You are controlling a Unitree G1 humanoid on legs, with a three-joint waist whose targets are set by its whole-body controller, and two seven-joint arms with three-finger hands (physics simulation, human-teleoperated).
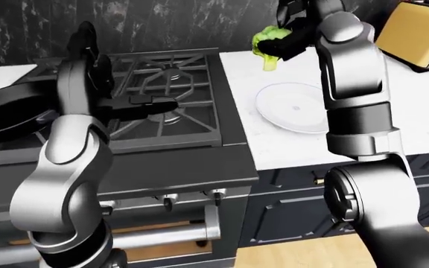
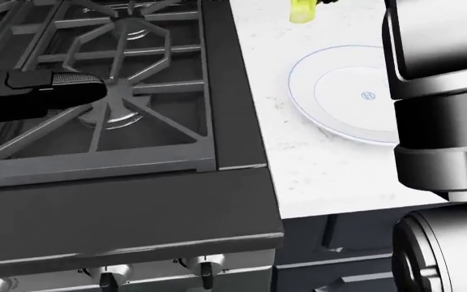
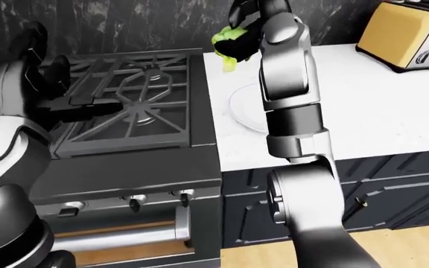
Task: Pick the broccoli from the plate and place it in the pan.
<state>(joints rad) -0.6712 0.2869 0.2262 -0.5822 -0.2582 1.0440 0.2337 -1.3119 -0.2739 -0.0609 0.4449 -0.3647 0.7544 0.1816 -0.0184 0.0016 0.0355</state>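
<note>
Plate [image 1: 295, 106] right of stove [image 1: 162, 89]; pan [image 1: 9, 114] left.

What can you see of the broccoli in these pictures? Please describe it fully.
The broccoli is bright yellow-green, with a bumpy floret head and a paler stalk that points down. The right hand grips it by the head, lifted off the white plate and above the counter, near the stove's right edge. Only the dark fingers touch it.
</note>
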